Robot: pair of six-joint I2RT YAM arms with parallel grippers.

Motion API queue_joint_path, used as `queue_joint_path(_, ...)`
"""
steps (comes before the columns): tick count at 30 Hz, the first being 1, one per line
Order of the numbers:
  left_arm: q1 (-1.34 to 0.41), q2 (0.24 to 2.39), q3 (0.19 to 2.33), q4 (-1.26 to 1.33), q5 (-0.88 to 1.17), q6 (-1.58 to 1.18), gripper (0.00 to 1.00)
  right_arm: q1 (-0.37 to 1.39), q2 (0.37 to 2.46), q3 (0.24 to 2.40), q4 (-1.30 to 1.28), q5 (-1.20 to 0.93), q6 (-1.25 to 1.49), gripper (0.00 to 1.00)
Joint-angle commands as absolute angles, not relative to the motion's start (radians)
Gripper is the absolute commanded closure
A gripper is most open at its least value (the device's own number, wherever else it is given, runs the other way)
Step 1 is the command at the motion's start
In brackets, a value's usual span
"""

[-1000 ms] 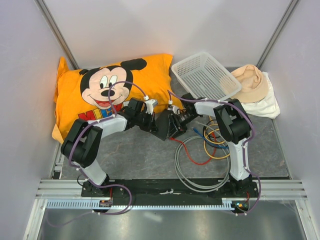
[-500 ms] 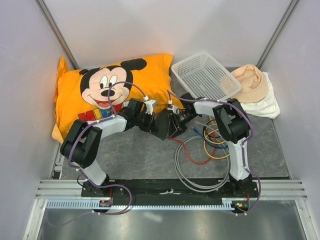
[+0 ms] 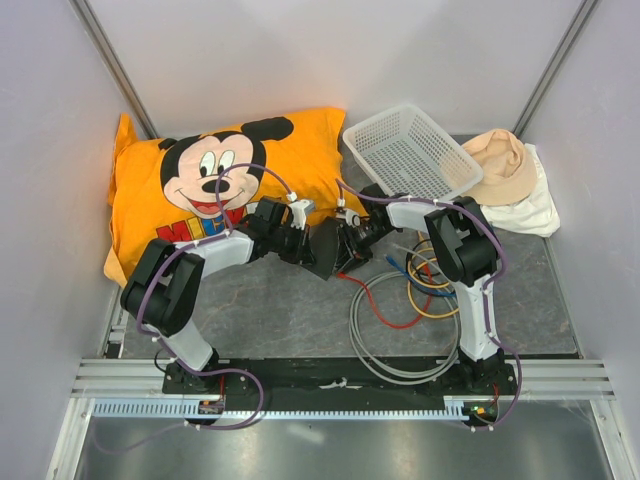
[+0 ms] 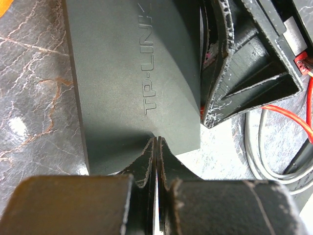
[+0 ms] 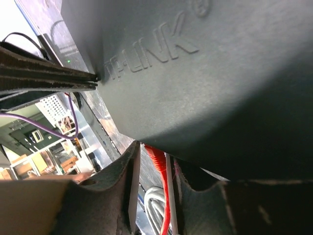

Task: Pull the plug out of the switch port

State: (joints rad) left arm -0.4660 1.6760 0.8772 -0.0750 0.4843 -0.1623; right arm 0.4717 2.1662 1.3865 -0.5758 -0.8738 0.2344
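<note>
Table (image 3: 270,310): grey stone-look top, carrying the work at the centre of the overhead frame.

Switch (image 3: 325,252): black box, sitting at frame centre between the two arms and looking tipped up off the table rather than lying flat.

Left arm (image 3: 185,275): reaching in from lower left, elbow bent, wrist pointing right toward the switch. Right arm (image 3: 470,260): rising along the right side, then folding back left, so both wrists are meeting over the box.

Left gripper (image 4: 156,147): jaws are closing fully on each other, tips together with only a hairline between them. They are holding nothing and are resting against the lettered face of the switch (image 4: 132,73), probably bracing it.

Right gripper (image 5: 152,161): coming in under the switch's (image 5: 195,88) edge, jaws standing apart with the plug (image 5: 155,155) between them. I cannot tell whether the pads are pressing on it or only flanking it.

Plug: red, with its red cable (image 5: 165,215) trailing away toward the bottom of the wrist frame. Its head is running up under the switch's edge; the socket itself is hidden.

Progress: approach and bracing are looking done. The plug is not yet pulled, as far as I can judge; a firm grip and the pull itself are remaining.
</note>
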Motion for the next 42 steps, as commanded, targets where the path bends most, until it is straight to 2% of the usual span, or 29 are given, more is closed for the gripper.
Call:
queue_joint_path(1,-0.463,1.715,0.854,-0.107,0.477,-0.144,0.98,0.477,2.261,1.393,-0.503,-0.775,0.316,0.68)
queue_joint_path(8,-0.463,1.726,0.865,-0.109,0.474,-0.143,0.98,0.476,2.283,1.401,-0.517,-0.756,0.296,0.87)
queue_joint_path(14,-0.462,1.741,0.887,-0.106,0.474,-0.147,0.98,0.469,2.241,1.382,-0.653,-0.661,0.111,0.99)
queue_joint_path(24,-0.463,1.749,0.899,-0.095,0.471,-0.143,0.98,0.463,2.197,1.424,-0.911,-0.594,-0.196,1.0)
queue_joint_path(33,-0.463,1.736,0.928,-0.109,0.448,-0.114,0.98,0.434,1.904,1.394,-0.905,-0.39,-0.377,0.99)
queue_joint_path(36,-0.463,1.753,0.96,-0.12,0.443,-0.104,0.98,0.379,1.841,1.355,-0.89,-0.353,-0.371,1.0)
queue_joint_path(42,-0.463,1.778,1.008,-0.144,0.442,-0.097,0.98,0.071,1.715,1.304,-0.75,-0.216,-0.25,0.99)
